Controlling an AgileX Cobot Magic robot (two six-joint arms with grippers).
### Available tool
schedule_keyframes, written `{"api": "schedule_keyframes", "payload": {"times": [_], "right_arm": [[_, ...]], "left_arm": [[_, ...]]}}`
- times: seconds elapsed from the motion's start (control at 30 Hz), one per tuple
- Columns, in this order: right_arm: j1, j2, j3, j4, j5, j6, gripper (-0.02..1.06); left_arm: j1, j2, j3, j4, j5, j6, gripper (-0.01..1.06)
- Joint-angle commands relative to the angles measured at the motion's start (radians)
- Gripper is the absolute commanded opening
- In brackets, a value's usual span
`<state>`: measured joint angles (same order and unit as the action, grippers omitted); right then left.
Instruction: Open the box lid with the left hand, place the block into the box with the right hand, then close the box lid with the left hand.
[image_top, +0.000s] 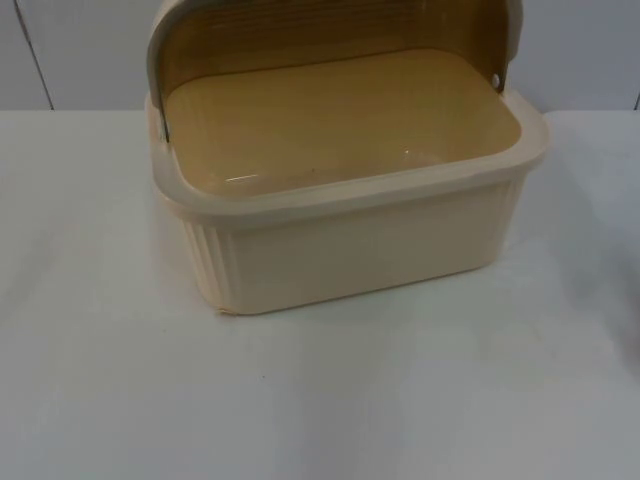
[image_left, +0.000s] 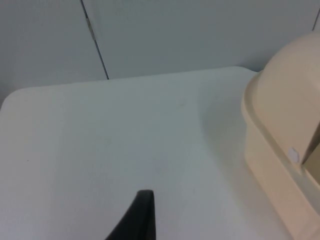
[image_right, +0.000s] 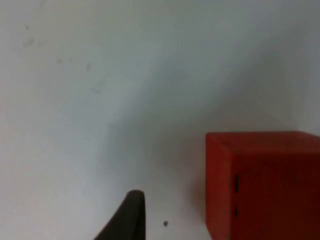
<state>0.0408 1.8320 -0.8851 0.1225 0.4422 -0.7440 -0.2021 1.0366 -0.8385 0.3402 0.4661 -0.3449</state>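
Observation:
A cream ribbed box (image_top: 350, 240) stands on the white table (image_top: 300, 400) toward the back. Its solid cream lid (image_top: 300, 40) with a tan-brown inside is swung up and back, so the box is open. Nothing lies on its tan floor (image_top: 340, 120). In the left wrist view my left gripper (image_left: 142, 215) hovers over bare table, apart from the box's side wall (image_left: 280, 150). In the right wrist view a red block (image_right: 262, 185) rests on the table close beside my right gripper (image_right: 131, 215), with a gap between them.
The grey partition wall (image_left: 175, 35) rises right behind the table's rear edge and the box. White table top stretches in front of the box and to both sides of it.

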Motion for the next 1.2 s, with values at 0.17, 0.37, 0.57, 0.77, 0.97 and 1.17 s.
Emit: {"api": "schedule_keyframes", "payload": {"times": [0.17,0.37,0.57,0.77,0.97,1.17], "right_arm": [[0.001,0.014,-0.004,-0.008,-0.054,-0.012,0.92],[0.001,0.018,-0.004,-0.008,-0.066,0.039,0.2],[0.001,0.018,-0.004,-0.008,-0.067,0.097,0.0],[0.001,-0.025,-0.004,-0.008,-0.079,0.154,0.0],[0.001,-0.156,-0.004,-0.008,-0.13,0.213,0.0],[0.001,-0.306,-0.004,-0.006,-0.154,0.313,0.0]], "left_arm": [[0.005,-0.008,0.004,0.005,0.001,0.0,1.04],[0.005,-0.008,0.004,0.007,0.001,0.0,1.04],[0.005,-0.008,0.004,0.007,0.001,0.0,1.04],[0.005,-0.008,0.004,0.011,0.003,0.0,1.04],[0.005,-0.008,0.004,0.011,0.005,0.0,1.04],[0.005,-0.008,0.004,0.011,-0.001,0.0,1.04]]}}
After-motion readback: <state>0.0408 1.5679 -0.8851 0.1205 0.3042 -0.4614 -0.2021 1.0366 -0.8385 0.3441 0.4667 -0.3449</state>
